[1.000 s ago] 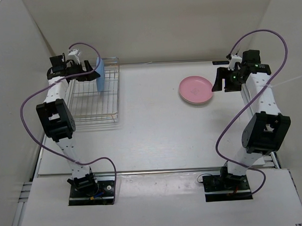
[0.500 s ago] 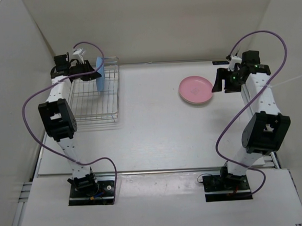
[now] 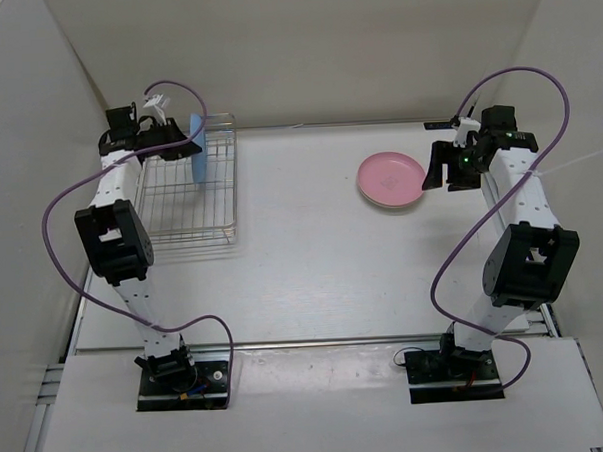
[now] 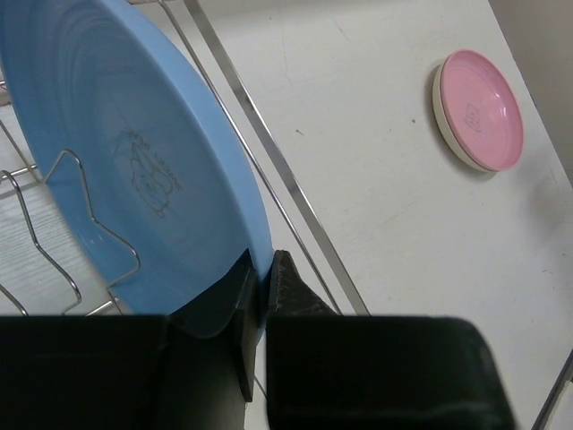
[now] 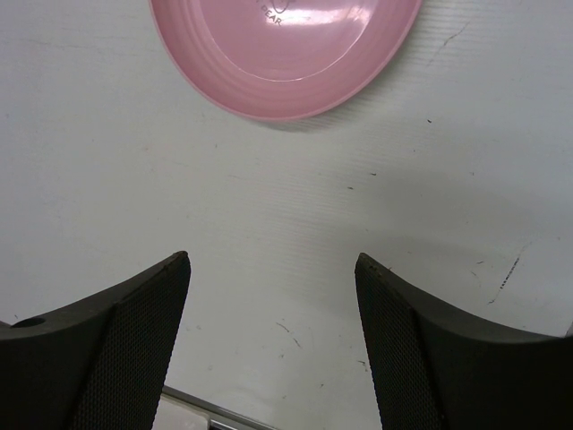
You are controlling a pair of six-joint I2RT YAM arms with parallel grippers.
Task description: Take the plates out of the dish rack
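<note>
Overhead view first: the dish rack [image 3: 186, 206] sat at the far left of the table [image 3: 313, 266], and the blue plate [image 3: 197, 148] stood on edge in its far half, right of the middle. The left gripper [image 3: 187, 148] was at that plate's rim, reaching in from the left. Over on the right, the pink plate [image 3: 391, 178] lay flat on the table, well apart from the rack. The right gripper [image 3: 437, 168] hung just beside its right edge (not touching it, as far as that view showed).

Left wrist camera: the blue plate filled the upper left, upright among the rack's wires. The two black fingers [image 4: 295, 296] were pressed onto its lower rim, one on each face, pinching it. Farther off across the table, the pink plate rested on a cream plate [image 4: 441, 112], of which only a thin edge showed.

Right wrist camera: the jaws were spread wide, with bare tabletop between them. The pink plate lay ahead of the fingertips and apart from them, right way up, with glare on its glossy inside.
</note>
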